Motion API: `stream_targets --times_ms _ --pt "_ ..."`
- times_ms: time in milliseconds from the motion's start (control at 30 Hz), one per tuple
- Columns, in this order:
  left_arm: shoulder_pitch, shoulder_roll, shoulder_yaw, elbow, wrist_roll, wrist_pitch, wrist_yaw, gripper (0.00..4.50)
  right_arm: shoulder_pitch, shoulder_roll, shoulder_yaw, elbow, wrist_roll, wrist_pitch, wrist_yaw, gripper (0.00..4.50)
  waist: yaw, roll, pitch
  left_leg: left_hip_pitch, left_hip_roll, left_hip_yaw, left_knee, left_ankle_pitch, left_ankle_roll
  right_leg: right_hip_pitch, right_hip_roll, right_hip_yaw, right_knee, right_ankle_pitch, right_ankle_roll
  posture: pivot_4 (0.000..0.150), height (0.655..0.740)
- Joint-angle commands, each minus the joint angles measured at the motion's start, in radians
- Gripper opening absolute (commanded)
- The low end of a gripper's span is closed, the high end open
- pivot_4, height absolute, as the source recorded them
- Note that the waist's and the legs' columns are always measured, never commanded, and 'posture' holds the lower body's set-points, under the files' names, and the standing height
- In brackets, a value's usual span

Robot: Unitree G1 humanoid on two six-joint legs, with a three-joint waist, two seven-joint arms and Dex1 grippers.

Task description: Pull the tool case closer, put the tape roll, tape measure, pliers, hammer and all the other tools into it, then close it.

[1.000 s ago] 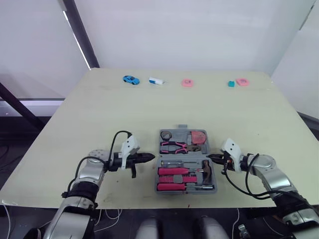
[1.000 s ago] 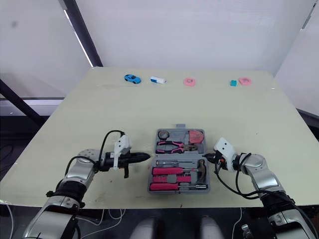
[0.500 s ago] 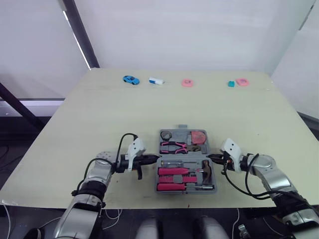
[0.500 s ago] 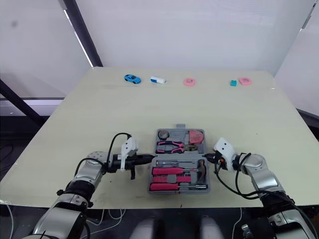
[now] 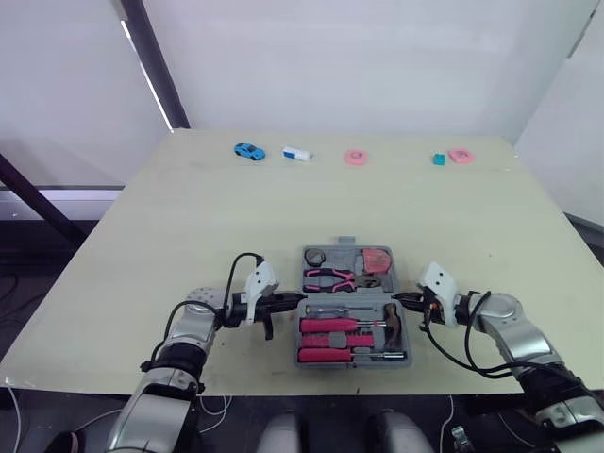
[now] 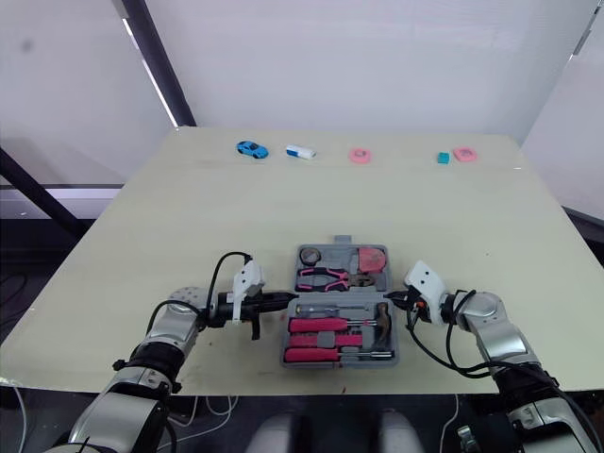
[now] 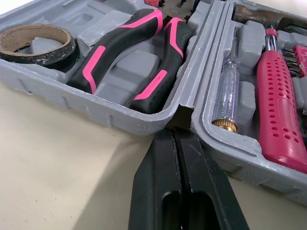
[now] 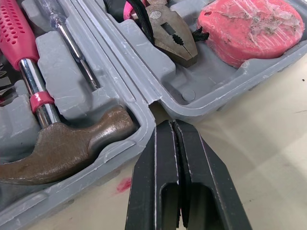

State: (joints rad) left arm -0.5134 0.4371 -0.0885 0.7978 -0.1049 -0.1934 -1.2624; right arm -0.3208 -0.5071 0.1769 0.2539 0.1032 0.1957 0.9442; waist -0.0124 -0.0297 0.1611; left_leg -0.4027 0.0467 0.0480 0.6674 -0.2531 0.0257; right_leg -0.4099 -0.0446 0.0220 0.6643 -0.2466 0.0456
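"How are your grippers?"

"My left gripper (image 7: pixel 173 132) is pinched tight, with its tip at the tool case's (image 7: pixel 96 108) hinge gap. My right gripper (image 8: pixel 171 123) is pinched tight too, at that gap on the other side."

"And the tools?"

"The case sits near my edge of the table (image 5: pixel 189 208). The tape roll (image 7: pixel 64 45), pliers (image 7: pixel 115 45), hammer (image 8: pixel 72 148) and tape measure (image 8: pixel 249 28) all lie inside. I think only closing it is left."
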Motion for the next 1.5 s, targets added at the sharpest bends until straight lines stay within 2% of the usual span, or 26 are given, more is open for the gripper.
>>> stream_targets --times_ms 33,467,1133,1500 --pt "0.002 -0.025 -0.039 -0.022 0.007 0.002 -0.038 0.0 0.026 -0.003 0.019 -0.083 0.036 0.029 0.059 0.05 0.001 0.0 0.0 0.0 0.0 0.0 0.0 0.0 0.0 0.0 0.0 0.0 0.0 0.0 0.0 0.15 0.74" --pt "0.072 0.006 -0.088 -0.132 0.013 0.095 -0.137 0.0 0.087 -0.037 0.019 -0.157 0.053 0.111 0.093 0.05 0.002 0.0 -0.001 0.0 0.0 0.0 0.0 0.0 0.0 0.0 0.0 0.0 -0.001 0.0 0.0 0.15 0.74" --pt "0.091 0.022 -0.087 -0.166 0.003 0.138 -0.153 0.0 0.099 -0.041 0.037 -0.164 0.041 0.134 0.098 0.05 0.001 0.001 -0.001 0.0 0.0 0.0 0.0 0.0 0.0 0.0 0.0 0.0 -0.001 0.0 0.0 0.15 0.74" --pt "0.093 0.052 -0.053 -0.143 0.003 0.111 -0.114 0.0 0.118 -0.056 0.012 -0.18 0.038 0.123 0.084 0.05 0.001 0.001 -0.002 0.0 0.0 0.0 0.0 0.0 0.0 0.001 0.0 0.0 -0.001 0.0 0.0 0.15 0.74"
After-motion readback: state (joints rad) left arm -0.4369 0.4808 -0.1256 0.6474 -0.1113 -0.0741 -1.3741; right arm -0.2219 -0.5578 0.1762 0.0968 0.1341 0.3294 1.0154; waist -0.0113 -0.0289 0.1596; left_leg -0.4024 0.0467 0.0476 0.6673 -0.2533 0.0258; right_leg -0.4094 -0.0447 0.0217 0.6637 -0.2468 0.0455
